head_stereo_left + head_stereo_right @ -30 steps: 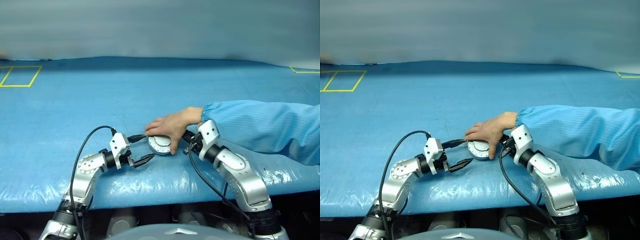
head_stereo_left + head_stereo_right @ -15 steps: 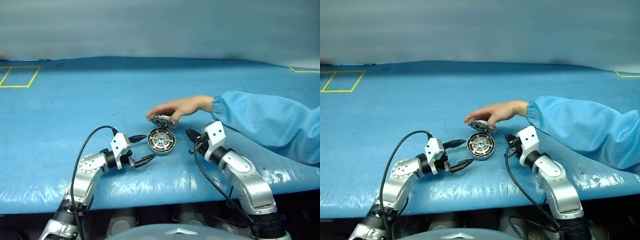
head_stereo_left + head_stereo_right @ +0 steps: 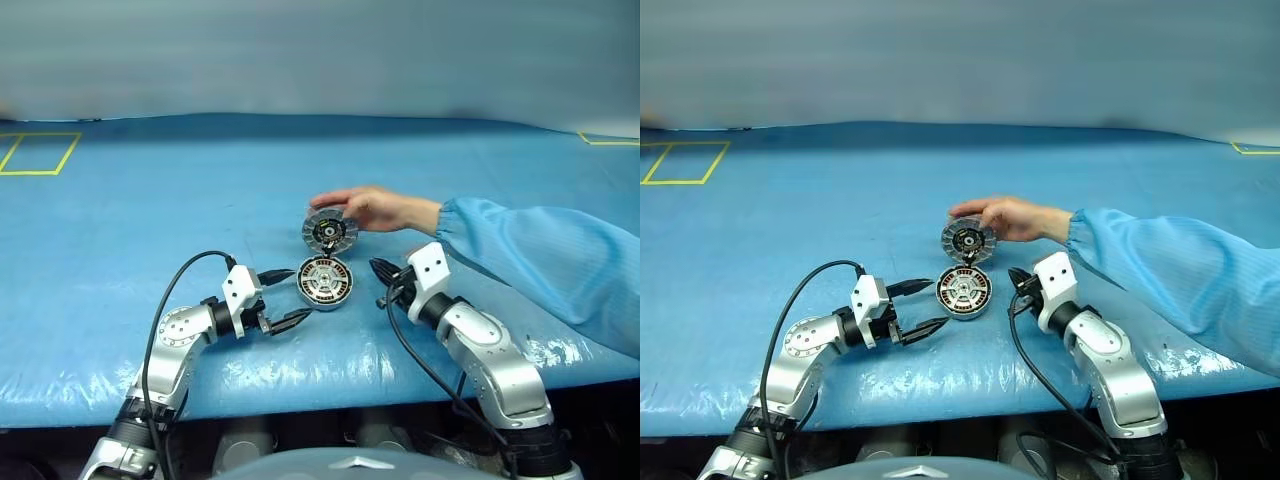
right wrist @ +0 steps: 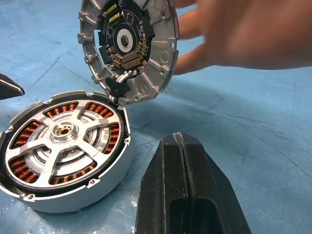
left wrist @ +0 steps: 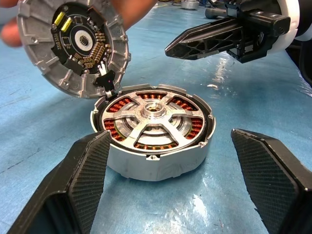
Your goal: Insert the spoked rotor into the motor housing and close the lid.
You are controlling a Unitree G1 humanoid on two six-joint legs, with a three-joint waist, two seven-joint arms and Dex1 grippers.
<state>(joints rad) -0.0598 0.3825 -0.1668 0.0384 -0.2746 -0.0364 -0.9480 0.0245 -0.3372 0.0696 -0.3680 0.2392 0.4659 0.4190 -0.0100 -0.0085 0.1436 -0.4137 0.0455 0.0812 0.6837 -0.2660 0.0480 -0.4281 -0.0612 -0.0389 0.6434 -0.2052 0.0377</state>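
The motor housing (image 3: 325, 281) lies open on the blue table, copper windings showing round its inside. The spoked rotor (image 5: 155, 109) sits inside it, silver spokes and hub facing up. The lid (image 3: 329, 231) stands upright on its hinge behind the housing, its segmented inner face toward me, and a person's hand (image 3: 380, 208) holds it by the rim. My left gripper (image 3: 297, 293) is open just left of the housing, with a finger (image 5: 83, 170) on either side of it and not touching. To the housing's right, my right gripper (image 3: 378, 266) is shut and empty, its tip a little short of the housing.
A person's blue sleeve (image 3: 540, 260) reaches in from the right, over the table behind my right arm. Yellow tape marks a square (image 3: 40, 152) at the far left. The table's front edge (image 3: 320, 395) runs just below both arms.
The person's hand, which covered the shut housing, has swung the lid up and open and drawn back. My right gripper pulled slightly right at first. The left arm stayed still.
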